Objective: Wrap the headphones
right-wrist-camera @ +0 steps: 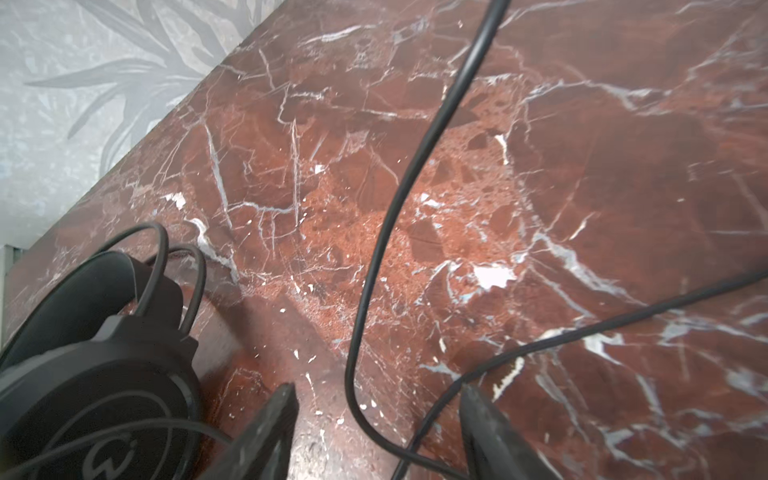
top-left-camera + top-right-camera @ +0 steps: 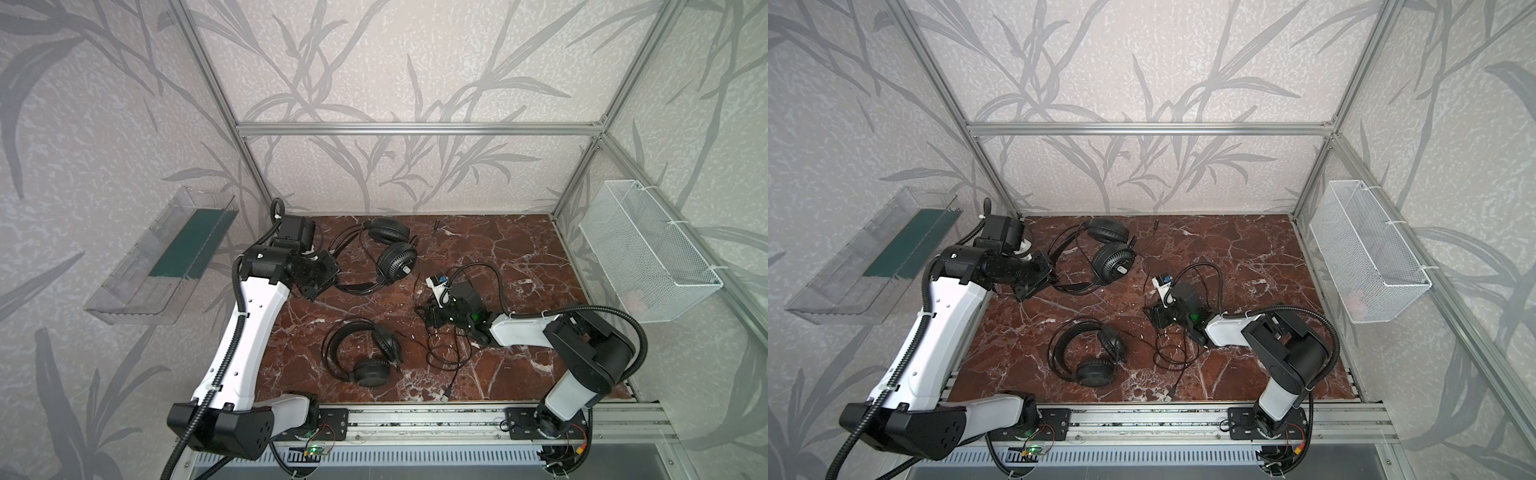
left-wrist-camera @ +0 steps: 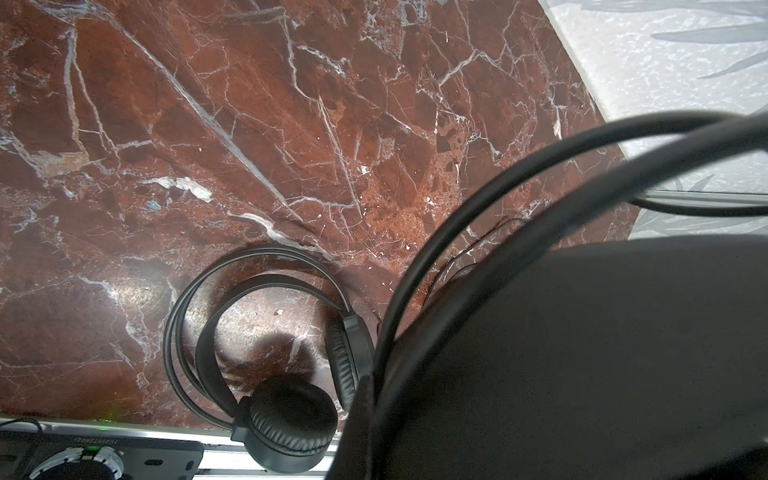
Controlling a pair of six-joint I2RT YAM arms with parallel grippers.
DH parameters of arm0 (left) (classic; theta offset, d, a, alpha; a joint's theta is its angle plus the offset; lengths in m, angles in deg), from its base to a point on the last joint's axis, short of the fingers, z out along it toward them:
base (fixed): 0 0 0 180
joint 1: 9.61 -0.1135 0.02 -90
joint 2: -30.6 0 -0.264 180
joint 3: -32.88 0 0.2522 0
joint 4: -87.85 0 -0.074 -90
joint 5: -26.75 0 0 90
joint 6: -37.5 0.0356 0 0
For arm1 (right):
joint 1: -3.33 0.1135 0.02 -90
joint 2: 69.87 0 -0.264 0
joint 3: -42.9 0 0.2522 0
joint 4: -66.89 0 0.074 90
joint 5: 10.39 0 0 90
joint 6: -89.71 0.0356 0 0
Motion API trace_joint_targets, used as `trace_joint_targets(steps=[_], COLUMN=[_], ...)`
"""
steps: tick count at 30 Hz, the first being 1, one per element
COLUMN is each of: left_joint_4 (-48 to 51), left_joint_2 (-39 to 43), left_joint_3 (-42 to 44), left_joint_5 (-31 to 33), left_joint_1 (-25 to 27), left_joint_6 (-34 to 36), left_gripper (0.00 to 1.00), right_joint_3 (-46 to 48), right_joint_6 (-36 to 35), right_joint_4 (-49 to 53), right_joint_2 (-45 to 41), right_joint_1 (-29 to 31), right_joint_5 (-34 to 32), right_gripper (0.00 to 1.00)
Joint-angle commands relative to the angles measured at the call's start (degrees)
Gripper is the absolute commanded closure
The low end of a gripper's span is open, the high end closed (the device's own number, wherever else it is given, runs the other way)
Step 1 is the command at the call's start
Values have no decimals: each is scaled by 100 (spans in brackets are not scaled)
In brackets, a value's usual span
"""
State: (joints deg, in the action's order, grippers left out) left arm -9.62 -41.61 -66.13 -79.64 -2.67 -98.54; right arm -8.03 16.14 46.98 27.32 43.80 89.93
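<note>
Found left gripper (image 2: 320, 286) pinched shut on far headset (image 2: 392, 253) headband at back left of table (image 2: 519, 257) (fingers hidden in wrist view). Saw right gripper (image 1: 378, 395) partly spread, astride loose cable (image 1: 399, 199), clamping nothing. Spotted near headset (image 2: 365, 361) lying front centre.

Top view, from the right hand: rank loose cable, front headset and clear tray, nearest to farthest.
1. Loose cable, running between the right hand's open fingers.
2. Front headset, to its left, toward the front.
3. Clear tray, mounted far left.
</note>
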Motion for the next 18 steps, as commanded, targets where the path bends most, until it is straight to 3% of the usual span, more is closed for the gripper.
trace_joint_targets(steps=[1,18], left_joint_4=[-148,-173], left_joint_2=[30,-56], left_joint_3=[-251,-273], left_joint_5=[-168,-147], left_joint_1=[-44,-52], left_joint_6=[-242,-326], left_gripper=[100,100], right_joint_3=[-149,-587], right_joint_6=[-110,-429], right_joint_4=[-154,95], right_joint_2=[290,738], right_joint_1=[5,163], right_joint_5=[-84,127], right_gripper=[38,46])
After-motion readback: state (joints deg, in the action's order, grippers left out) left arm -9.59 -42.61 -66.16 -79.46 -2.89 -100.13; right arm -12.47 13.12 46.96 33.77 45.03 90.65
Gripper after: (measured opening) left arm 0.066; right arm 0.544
